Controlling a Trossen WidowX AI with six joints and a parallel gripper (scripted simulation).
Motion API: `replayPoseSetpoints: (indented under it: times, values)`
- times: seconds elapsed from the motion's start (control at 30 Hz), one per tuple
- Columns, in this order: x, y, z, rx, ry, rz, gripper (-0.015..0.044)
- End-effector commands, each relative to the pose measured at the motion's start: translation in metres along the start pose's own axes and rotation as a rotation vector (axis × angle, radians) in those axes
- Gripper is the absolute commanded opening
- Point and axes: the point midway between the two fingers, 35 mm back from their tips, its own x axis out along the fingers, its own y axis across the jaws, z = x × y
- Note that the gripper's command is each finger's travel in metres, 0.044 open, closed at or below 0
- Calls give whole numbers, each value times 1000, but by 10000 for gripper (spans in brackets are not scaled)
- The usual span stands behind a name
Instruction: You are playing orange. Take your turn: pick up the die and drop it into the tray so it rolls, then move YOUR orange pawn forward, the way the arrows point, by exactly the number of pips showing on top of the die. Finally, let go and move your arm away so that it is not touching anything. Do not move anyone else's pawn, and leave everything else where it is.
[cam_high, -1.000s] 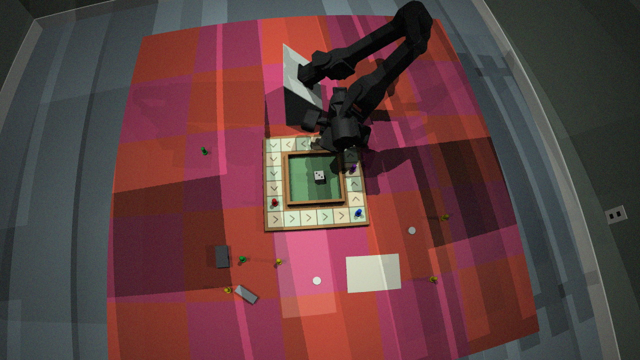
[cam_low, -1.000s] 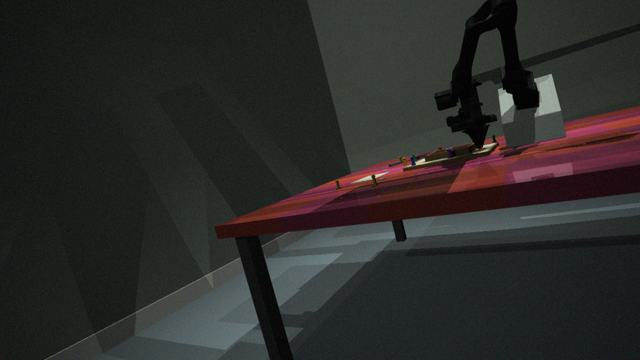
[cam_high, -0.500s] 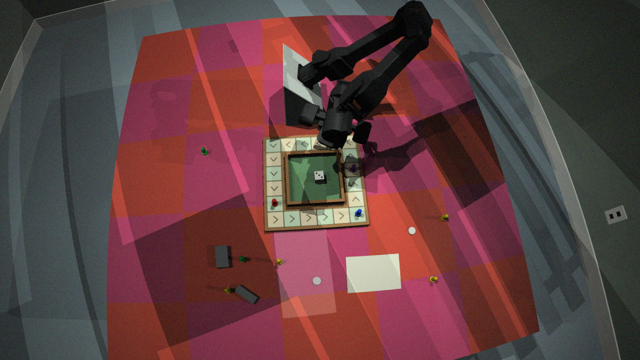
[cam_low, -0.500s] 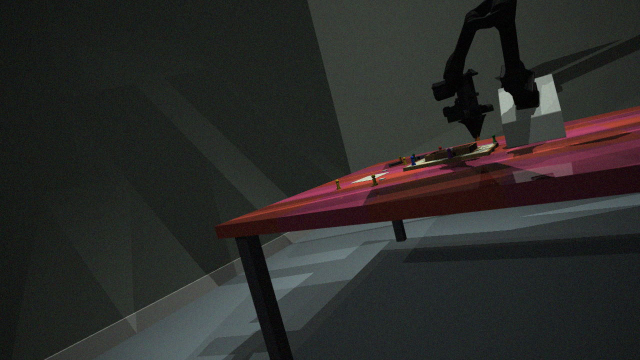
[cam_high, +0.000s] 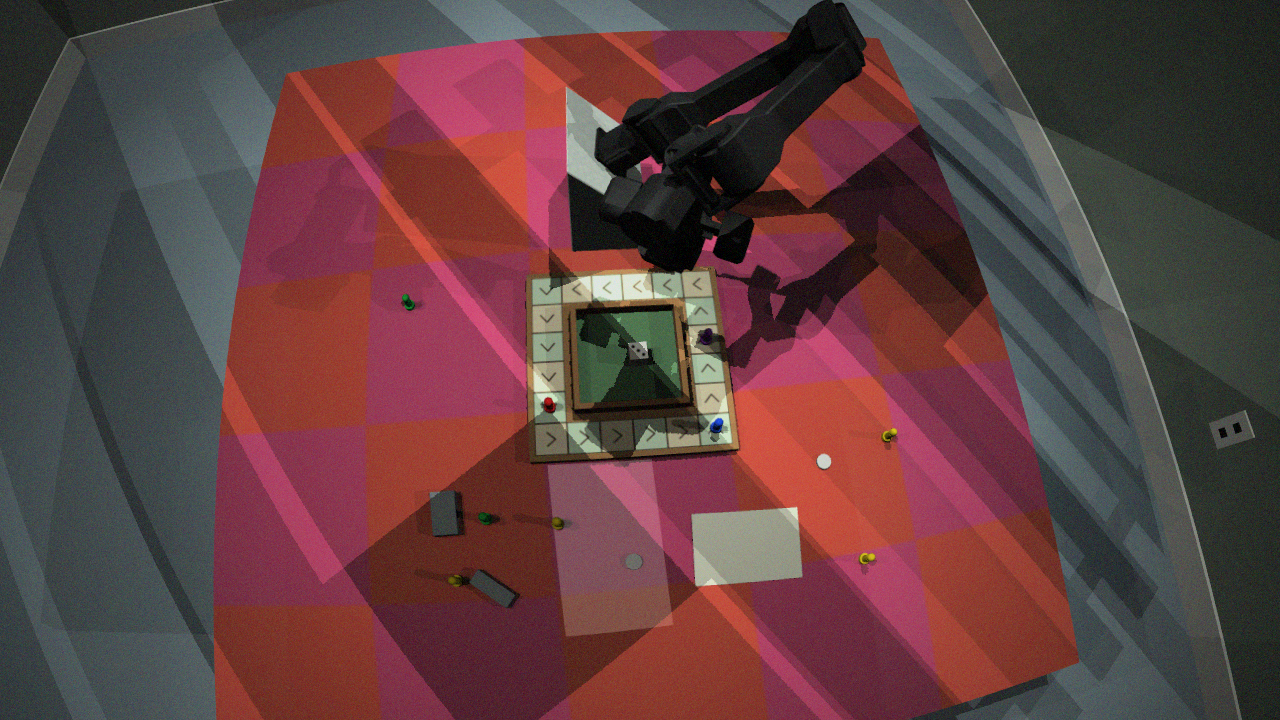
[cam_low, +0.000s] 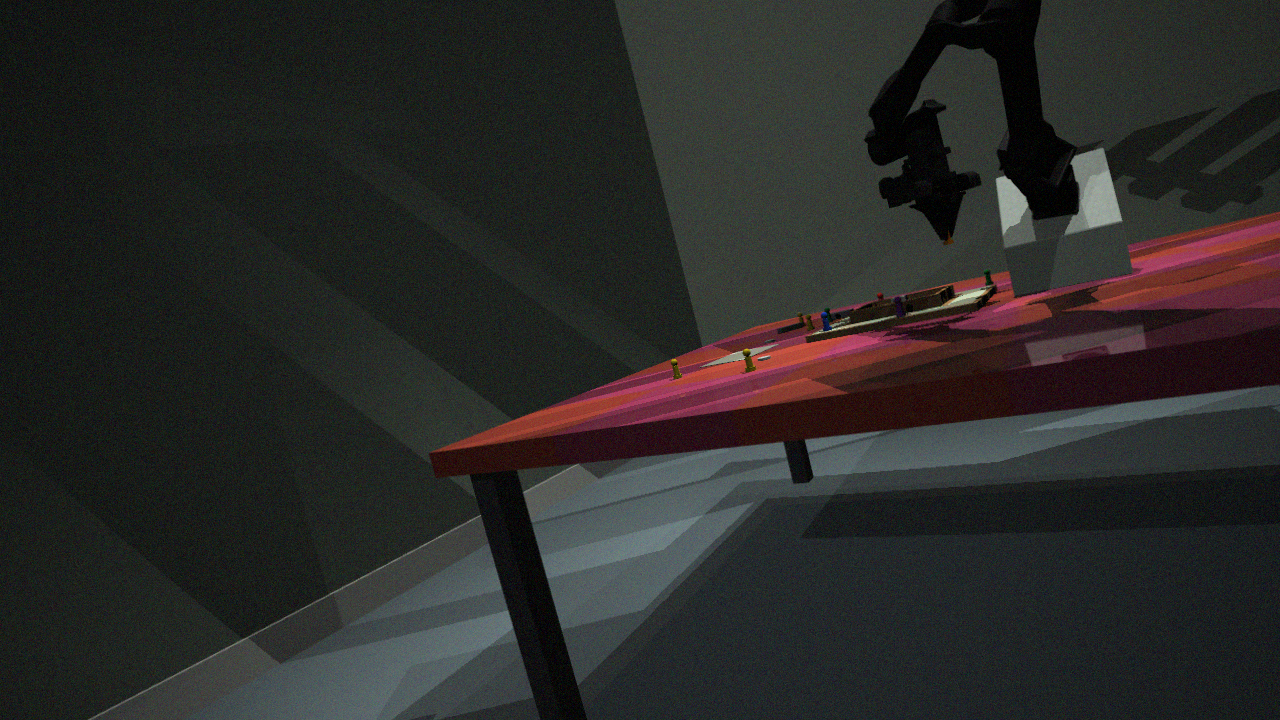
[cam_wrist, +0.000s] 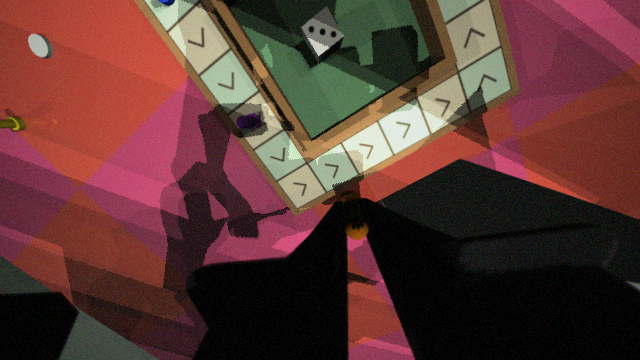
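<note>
Reading the top view from the left, we first meet a green pawn (cam_high: 408, 301) standing alone on the red-and-pink counter (cam_high: 295, 376), well apart from the board (cam_high: 631, 365). On the board's left edge track, near the front corner, stands the red pawn (cam_high: 548, 404). Inside the ring of arrow squares sits the green tray (cam_high: 626, 380), and in it rests the die (cam_high: 638, 351); the wrist view shows three pips on one of its faces. Right of the tray, the purple pawn (cam_high: 706, 336) stands on the right edge track, and the blue pawn (cam_high: 716, 426) occupies the front right corner square.

Above the board's far right corner hangs our pincer (cam_wrist: 356, 220), pressed together on the orange pawn (cam_wrist: 357, 230). In the wrist view the pawn shows as a small orange knob pinched between the two dark fingertips, its shadow falling at the board's edge just beside the corner arrow square. In the exterior view the pincer (cam_low: 945, 234) holds the orange pawn (cam_low: 947, 240) in the air, apart from the board (cam_low: 904, 315) below it.

Farther right on the counter lie a white disc (cam_high: 823, 461) and two yellow pawns (cam_high: 888, 435).
</note>
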Motion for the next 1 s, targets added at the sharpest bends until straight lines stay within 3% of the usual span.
replayPoseSetpoints:
  times: [0.0, 0.27, 0.97]
  values:
    - [-22, 2, -3, -11, -1, 10, 0]
    - [-26, -2, -1, -13, 2, 16, 0]
    - [16, -75, 38, -14, -3, 11, 0]
